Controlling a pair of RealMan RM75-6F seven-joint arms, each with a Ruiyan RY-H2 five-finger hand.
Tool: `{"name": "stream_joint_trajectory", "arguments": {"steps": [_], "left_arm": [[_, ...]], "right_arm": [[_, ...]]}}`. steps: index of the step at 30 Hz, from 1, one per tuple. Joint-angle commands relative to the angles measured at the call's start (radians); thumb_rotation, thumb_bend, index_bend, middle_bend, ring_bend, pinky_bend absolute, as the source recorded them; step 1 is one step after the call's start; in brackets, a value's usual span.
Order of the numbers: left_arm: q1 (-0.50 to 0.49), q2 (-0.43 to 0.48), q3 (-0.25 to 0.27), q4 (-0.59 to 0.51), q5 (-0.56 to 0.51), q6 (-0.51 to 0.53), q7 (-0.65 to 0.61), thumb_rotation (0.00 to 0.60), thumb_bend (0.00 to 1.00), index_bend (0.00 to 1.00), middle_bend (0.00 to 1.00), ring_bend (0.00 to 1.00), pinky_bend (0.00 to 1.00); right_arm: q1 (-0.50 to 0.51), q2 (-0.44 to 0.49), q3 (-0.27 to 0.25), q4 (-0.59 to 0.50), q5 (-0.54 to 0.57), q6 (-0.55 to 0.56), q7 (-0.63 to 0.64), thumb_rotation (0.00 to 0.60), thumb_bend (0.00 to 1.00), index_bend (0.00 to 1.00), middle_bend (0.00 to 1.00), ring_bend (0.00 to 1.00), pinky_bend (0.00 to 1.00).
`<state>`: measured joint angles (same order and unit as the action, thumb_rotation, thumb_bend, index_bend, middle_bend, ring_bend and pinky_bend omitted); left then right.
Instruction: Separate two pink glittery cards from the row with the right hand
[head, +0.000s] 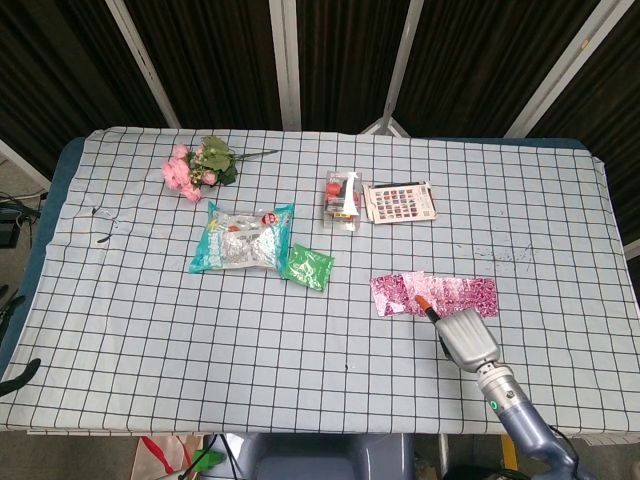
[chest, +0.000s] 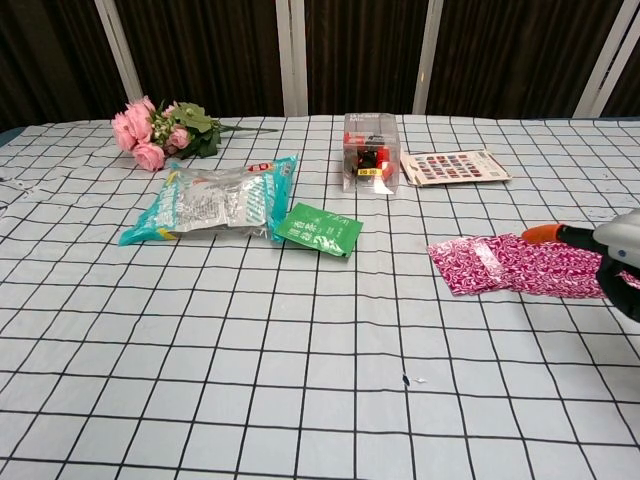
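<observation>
The right hand (head: 463, 335) is hovering over the near edge of the row of pink cards (head: 435, 295), one orange-tipped finger (chest: 545, 233) pointing out above the row's middle while the other fingers are curling in. It is holding nothing. The cards are lying flat and overlapping just ahead of the hand. Farther ahead of it a sticker sheet (head: 400, 202) and a clear box (head: 342, 198) are sitting side by side. The left hand is just showing at the left edge of the head view.
</observation>
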<state>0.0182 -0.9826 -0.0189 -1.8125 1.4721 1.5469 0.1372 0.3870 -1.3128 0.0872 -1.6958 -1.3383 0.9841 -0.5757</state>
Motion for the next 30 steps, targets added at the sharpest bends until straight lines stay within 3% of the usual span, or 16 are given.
{"name": "stream_joint_trajectory", "arguments": {"steps": [1,15,30], "left_arm": [[-0.002,0.000,-0.002,0.001,-0.004,-0.002,-0.001,0.600,0.35,0.15,0.00,0.00,0.09],[-0.007,0.002,-0.006,0.004,-0.013,-0.011,-0.008,0.600,0.35,0.15,0.00,0.00,0.09],[-0.008,0.002,-0.007,0.004,-0.018,-0.013,-0.010,0.600,0.35,0.15,0.00,0.00,0.09]], "right_arm": [[0.028,-0.037,0.005,-0.003,0.042,-0.026,-0.051,0.600,0.82,0.05,0.82,0.84,0.64],[0.114,-0.130,0.028,-0.021,0.241,-0.036,-0.214,0.600,0.82,0.04,0.82,0.84,0.64],[0.174,-0.153,0.013,0.000,0.350,-0.036,-0.247,0.600,0.82,0.04,0.82,0.84,0.64]]}}
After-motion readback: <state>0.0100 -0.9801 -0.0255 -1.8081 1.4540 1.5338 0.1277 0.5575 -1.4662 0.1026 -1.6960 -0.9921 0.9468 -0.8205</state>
